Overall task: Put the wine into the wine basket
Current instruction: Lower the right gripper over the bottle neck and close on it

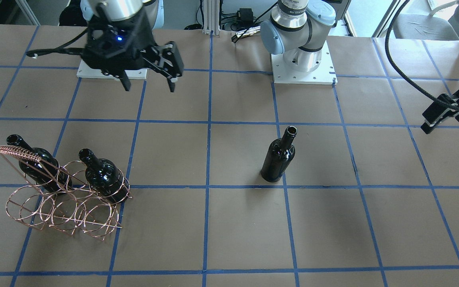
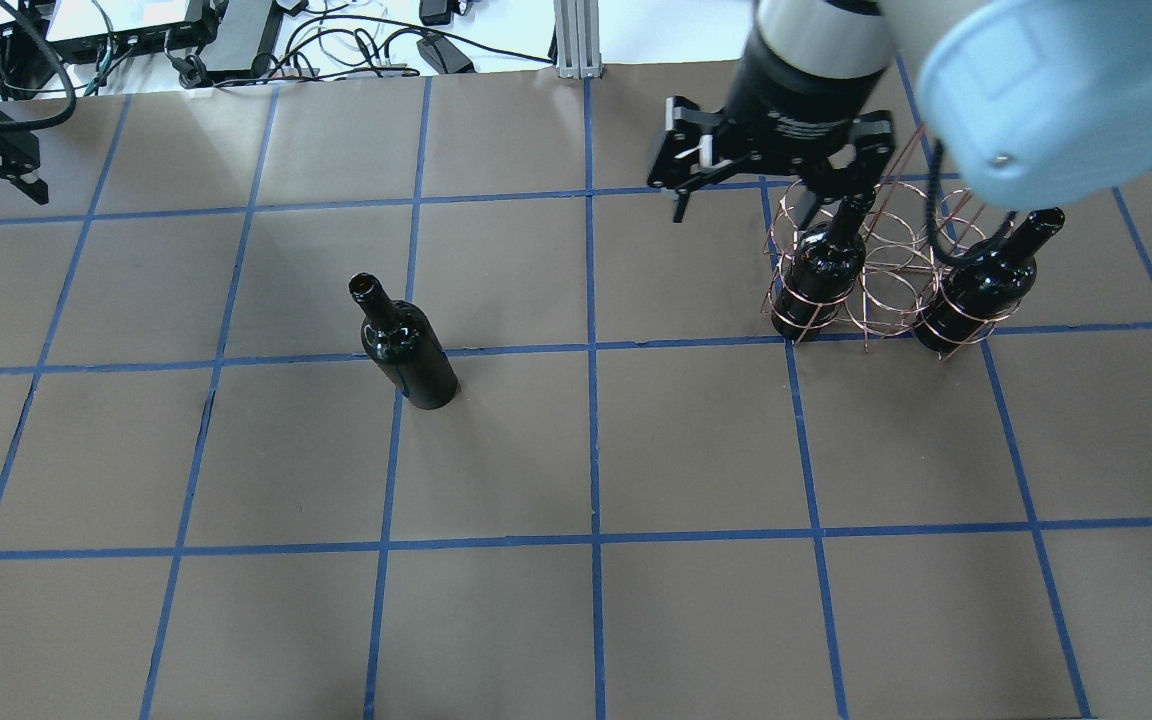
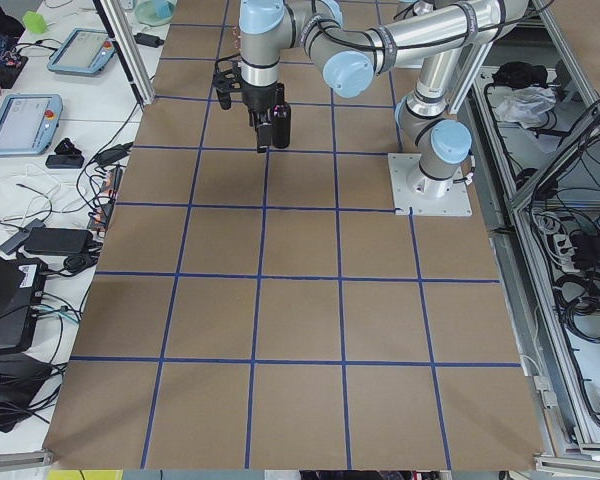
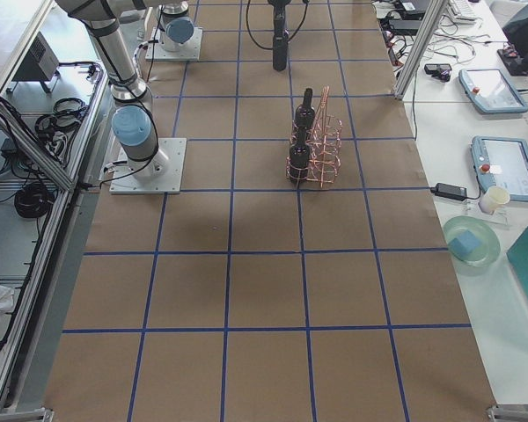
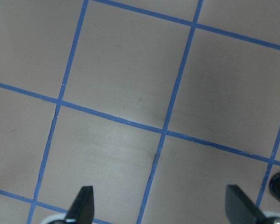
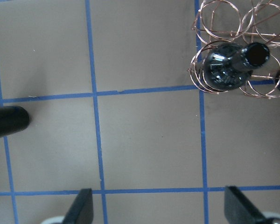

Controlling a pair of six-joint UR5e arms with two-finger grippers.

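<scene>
One black wine bottle stands upright alone near the table's middle, and it also shows in the overhead view. The copper wire wine basket stands on the robot's right side and holds two more black bottles in its rings. It also shows in the overhead view. My right gripper is open and empty, raised above the table beside the basket. Its wrist view shows the basket with one bottle. My left gripper is open and empty, raised high and well away from the lone bottle.
The table is brown paper with a blue tape grid. The arm bases stand at the robot's edge. Cables and devices lie beyond the far edge.
</scene>
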